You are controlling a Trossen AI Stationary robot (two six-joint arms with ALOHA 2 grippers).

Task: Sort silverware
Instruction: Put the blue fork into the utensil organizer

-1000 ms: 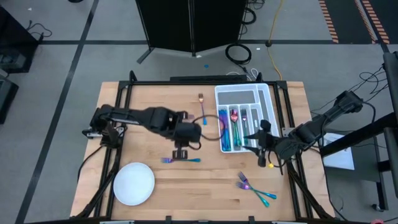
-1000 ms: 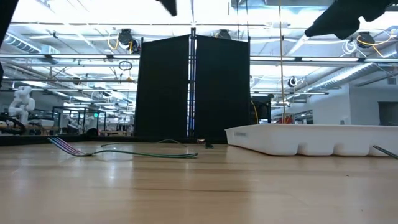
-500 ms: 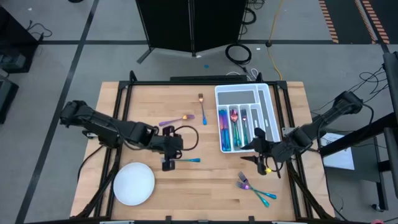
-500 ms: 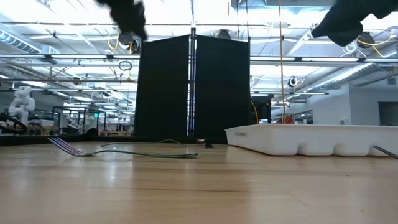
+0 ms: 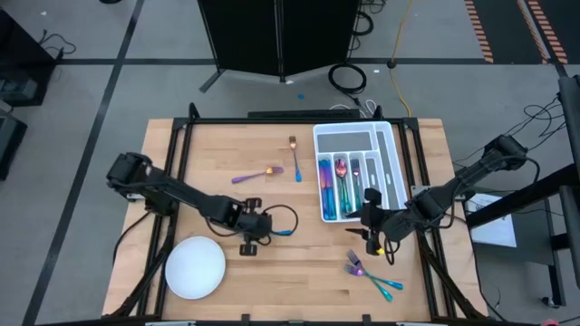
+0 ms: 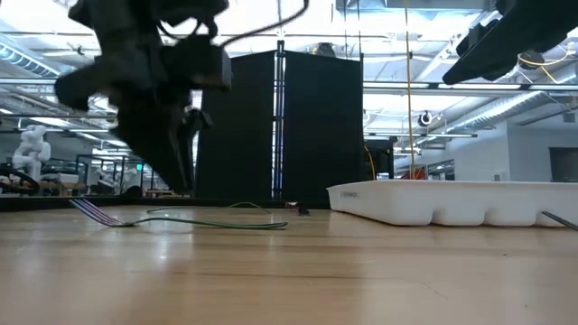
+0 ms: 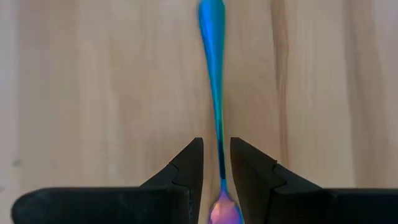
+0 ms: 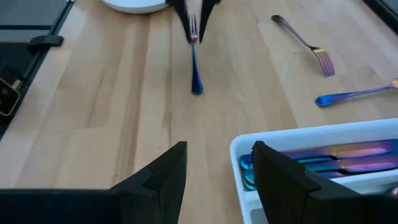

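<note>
A rainbow fork (image 5: pixel 272 233) lies flat on the wooden table near its middle, and in the left wrist view its blue handle (image 7: pixel 214 93) runs away from the fingers. My left gripper (image 5: pixel 246 239) hangs open just above it. Its fingertips (image 7: pixel 216 149) stand on either side of the handle without touching, and in the low view they (image 6: pixel 181 176) are still off the table. My right gripper (image 5: pixel 368 223) hovers open by the near left corner of the white tray (image 5: pixel 395 154), with nothing between its fingers (image 8: pixel 217 165). Several pieces of silverware (image 5: pixel 343 186) lie in the tray.
Two forks lie left of the tray. More silverware (image 5: pixel 372 274) lies near the front right. A round white plate (image 5: pixel 195 267) sits at the front left, close to my left arm. A cable loop (image 5: pixel 285 217) hangs by the left gripper.
My left gripper has come down from high above the table and a little toward the left and near edges, ending over the fork's handle, still open. My right gripper has drifted slightly toward the table's left and down. The fork has not moved.
</note>
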